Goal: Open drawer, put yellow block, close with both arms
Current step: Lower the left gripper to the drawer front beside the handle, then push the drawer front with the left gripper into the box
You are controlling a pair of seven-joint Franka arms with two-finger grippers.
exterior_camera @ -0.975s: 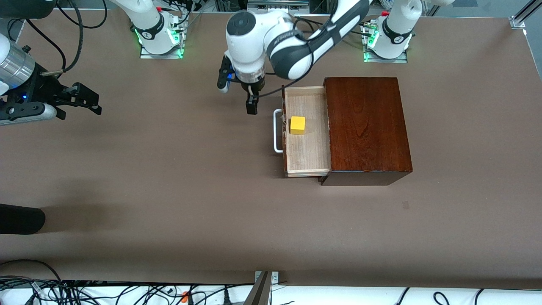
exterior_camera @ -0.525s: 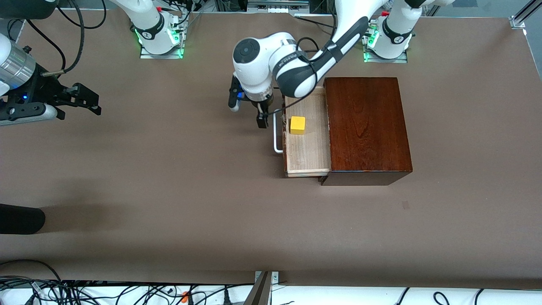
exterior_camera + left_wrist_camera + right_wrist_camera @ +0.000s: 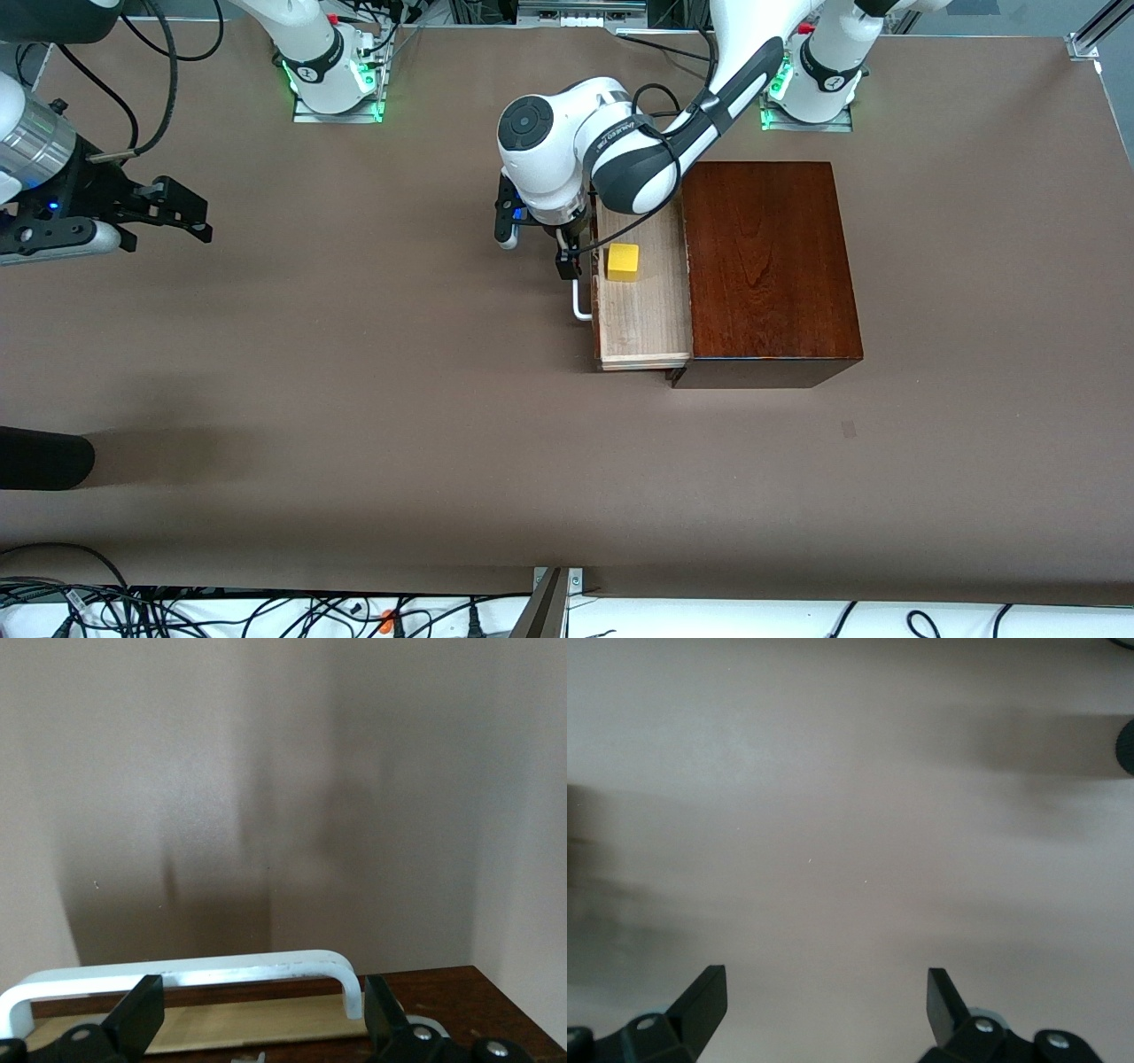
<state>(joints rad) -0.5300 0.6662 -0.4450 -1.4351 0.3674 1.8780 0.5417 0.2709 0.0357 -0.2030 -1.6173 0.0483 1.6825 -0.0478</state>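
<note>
The yellow block (image 3: 623, 262) lies in the open drawer (image 3: 645, 328).

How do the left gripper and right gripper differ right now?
The left gripper is down at the drawer's white handle, which shows between its fingers in its wrist view; the right gripper waits over bare table at the right arm's end, nothing between its fingers. Both are open and empty.

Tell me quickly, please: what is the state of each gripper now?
Left gripper: open, holding nothing, at the drawer's white handle.
Right gripper: open, empty, waiting over bare table.
</note>
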